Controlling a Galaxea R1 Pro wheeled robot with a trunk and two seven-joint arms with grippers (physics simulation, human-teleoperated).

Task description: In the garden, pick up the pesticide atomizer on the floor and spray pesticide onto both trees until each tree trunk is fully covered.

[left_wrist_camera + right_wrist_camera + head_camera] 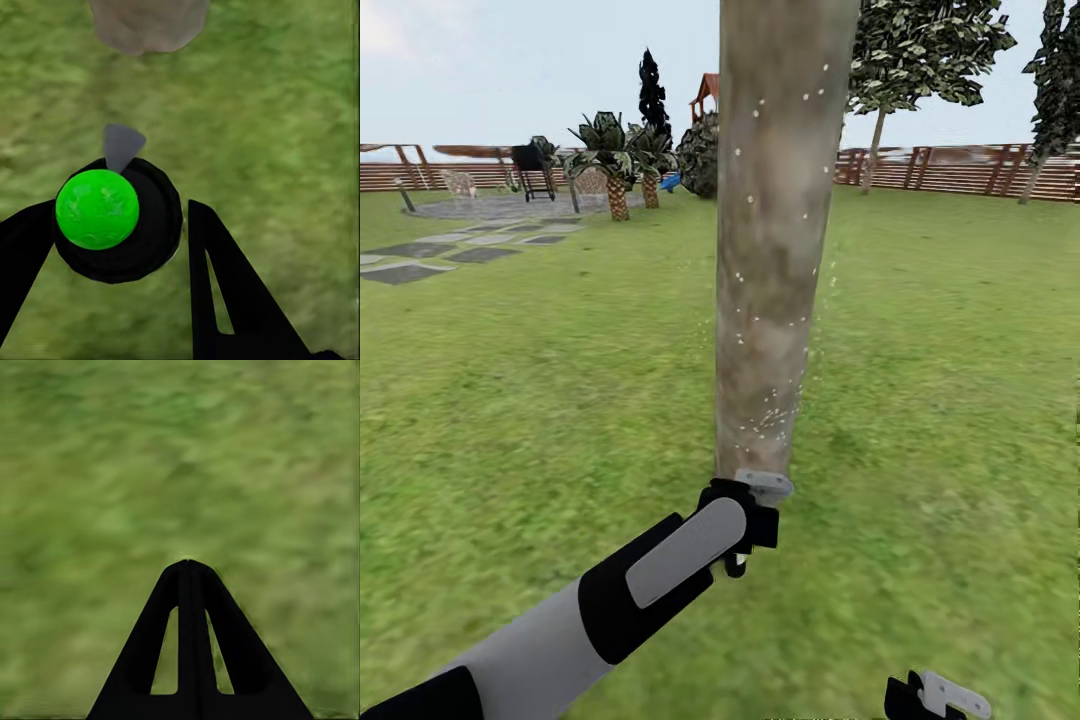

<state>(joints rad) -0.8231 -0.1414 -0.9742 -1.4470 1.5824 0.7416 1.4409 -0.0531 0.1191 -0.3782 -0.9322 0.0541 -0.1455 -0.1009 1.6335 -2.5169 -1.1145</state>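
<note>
Nearest in the head view, the right gripper (940, 697) sits low at the frame's bottom edge over the green lawn (560, 400); its wrist camera shows the two black fingers (189, 607) pressed together into a single point above bare grass.

Further out, the left arm reaches forward and its left gripper (745, 520) hangs just at the foot of the thick mottled grey-brown tree trunk (780, 250). The left wrist camera shows the black fingers (225, 292) spread to either side of the small black pesticide atomizer (120, 225), pinching it; seen end-on, it appears as a round black body with a bright green cap and a grey nozzle tip aimed towards the trunk base (146, 26), so its long axis runs roughly along the fingers. No label or writing can be read on it.

Scattered tiny white specks of pesticide (775, 420) dot the trunk, densest near its lower part and thinner higher up.

Beyond stand two low palm-like plants (615, 160), grey paving slabs (450, 250), a brown slatted wooden fence (960, 170) and two more leafy trees to the right.
</note>
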